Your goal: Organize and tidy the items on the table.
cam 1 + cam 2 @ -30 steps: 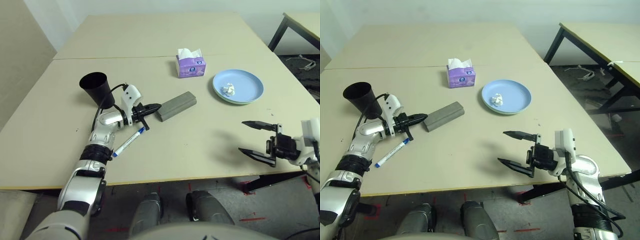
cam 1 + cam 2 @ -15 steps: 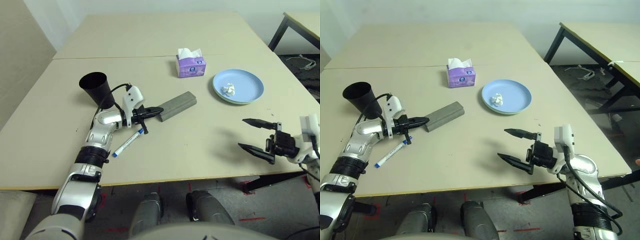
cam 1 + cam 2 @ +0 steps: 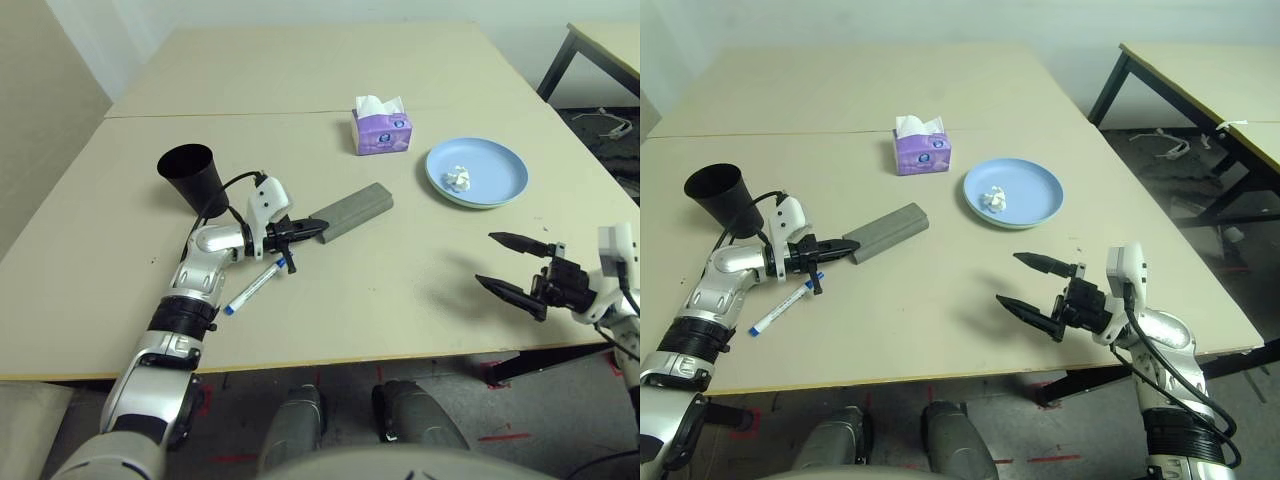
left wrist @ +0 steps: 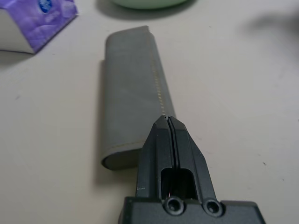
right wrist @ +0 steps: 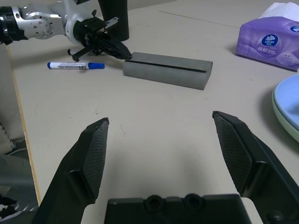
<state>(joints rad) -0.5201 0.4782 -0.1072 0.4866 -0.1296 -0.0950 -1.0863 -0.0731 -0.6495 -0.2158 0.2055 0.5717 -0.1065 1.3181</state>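
You see the grey glasses case [image 3: 351, 211] lying flat mid-table [image 3: 330, 300], the left gripper [image 3: 318, 227] pressed shut with its tip at the case's near end. The marker [image 3: 256, 285] lies just beside it. The right gripper [image 3: 518, 265] hovers wide apart, empty, near the plate [image 3: 476, 172].

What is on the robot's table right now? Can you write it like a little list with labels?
table: large matte beige tabletop
left gripper: shut, tips at the end of the long grey glasses case
right gripper: open, empty, near the table's edge
marker: white marker with blue cap, lying beside the left gripper
cup: black cup, upright
plate: round blue plate holding a white paper wad
tissues: purple tissue box
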